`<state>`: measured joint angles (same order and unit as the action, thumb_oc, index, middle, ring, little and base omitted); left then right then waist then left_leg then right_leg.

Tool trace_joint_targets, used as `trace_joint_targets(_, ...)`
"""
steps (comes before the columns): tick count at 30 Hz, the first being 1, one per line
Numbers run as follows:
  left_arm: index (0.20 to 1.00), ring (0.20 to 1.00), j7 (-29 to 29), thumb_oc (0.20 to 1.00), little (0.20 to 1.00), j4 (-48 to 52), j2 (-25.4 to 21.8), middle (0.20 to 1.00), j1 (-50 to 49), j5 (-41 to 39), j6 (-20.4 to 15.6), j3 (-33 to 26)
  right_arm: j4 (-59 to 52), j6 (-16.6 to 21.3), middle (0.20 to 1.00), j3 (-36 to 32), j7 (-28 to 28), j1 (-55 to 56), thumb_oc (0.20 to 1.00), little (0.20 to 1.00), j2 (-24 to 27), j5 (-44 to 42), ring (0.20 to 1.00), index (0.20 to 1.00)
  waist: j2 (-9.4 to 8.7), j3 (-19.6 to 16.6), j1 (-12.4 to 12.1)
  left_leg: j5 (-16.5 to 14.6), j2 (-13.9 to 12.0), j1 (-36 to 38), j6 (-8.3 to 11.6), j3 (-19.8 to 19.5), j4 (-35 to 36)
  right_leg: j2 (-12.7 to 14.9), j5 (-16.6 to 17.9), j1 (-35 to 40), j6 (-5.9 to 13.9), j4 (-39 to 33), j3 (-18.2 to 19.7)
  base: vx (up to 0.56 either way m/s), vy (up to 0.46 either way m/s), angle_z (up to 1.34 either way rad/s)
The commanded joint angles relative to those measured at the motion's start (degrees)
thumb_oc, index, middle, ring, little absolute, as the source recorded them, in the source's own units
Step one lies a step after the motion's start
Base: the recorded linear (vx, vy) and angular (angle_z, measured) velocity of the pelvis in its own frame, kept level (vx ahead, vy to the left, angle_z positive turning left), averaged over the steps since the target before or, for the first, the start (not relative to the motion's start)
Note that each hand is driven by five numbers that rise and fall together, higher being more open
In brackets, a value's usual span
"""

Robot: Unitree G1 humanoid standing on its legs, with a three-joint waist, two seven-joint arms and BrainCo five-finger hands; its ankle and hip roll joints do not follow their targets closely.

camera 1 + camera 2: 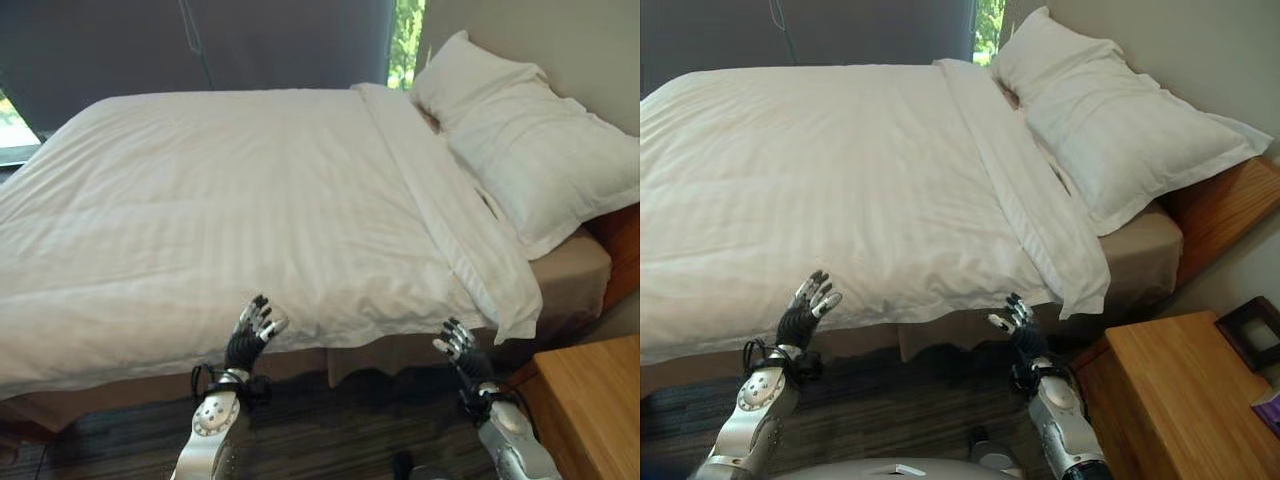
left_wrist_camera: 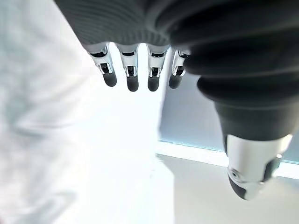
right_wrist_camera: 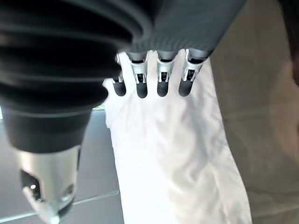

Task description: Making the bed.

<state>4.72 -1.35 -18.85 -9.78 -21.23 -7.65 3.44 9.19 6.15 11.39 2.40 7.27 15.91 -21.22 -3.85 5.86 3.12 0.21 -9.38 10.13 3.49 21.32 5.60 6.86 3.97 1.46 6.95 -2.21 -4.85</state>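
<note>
Left hand (image 1: 256, 330) and right hand (image 1: 460, 345), fingers straight and spread, holding nothing. Just beyond the fingertips hangs the near edge of the white striped cotton duvet (image 1: 230, 200), evidently positioned for smoothing it.

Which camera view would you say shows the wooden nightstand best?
The right eye view: the nightstand shows more of its top beside the bed. The left eye view catches one corner; the wrist views face the white duvet.

A dark curtain (image 1: 200, 45) hangs behind; daylight shows at a window gap (image 1: 406, 40); a wooden nightstand (image 1: 1180, 400) stands on dark striped floor (image 1: 900, 410)
</note>
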Motion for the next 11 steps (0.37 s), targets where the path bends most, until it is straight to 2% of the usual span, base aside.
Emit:
trace_joint_targets(1,1.000,1.000,1.3,1.000,1.000,3.3,-3.3,1.000,3.3,3.6,-4.7,-2.5,-6.4,4.4,1.000,-2.2,1.6,-3.9,1.000,1.000,-1.0,6.1,1.000,1.000,-2.11,1.1,0.9,-1.1,0.8,-0.5,1.28,-1.5,-1.3,3.1,-0.9,6.1,3.29,-1.9,-1.8,0.02,-0.006,0.08)
trace_joint_targets(6,1.000,1.000,1.8,1.000,1.000,3.8,-3.4,1.000,1.1,7.1,-4.9,-3.1,-10.7,5.2,1.000,-4.6,5.1,-3.8,1.000,1.000,1.9,15.7,1.000,1.000,-1.54,0.7,1.4,-0.9,0.4,-0.3,1.46,-1.5,-1.0,2.9,-1.2,6.2,3.09,-2.0,-1.9,0.01,-0.001,0.06)
trace_joint_targets(11,1.000,1.000,1.9,1.000,1.000,3.8,-3.1,1.000,0.3,6.9,-4.8,-3.7,-11.8,5.3,1.000,-5.1,5.6,-3.9,1.000,1.000,2.1,16.3,1.000,1.000,-1.26,0.5,1.6,-0.8,0.2,-0.1,1.51,-1.4,-1.0,2.8,-1.3,6.2,2.97,-2.1,-1.8,0.00,0.000,0.00)
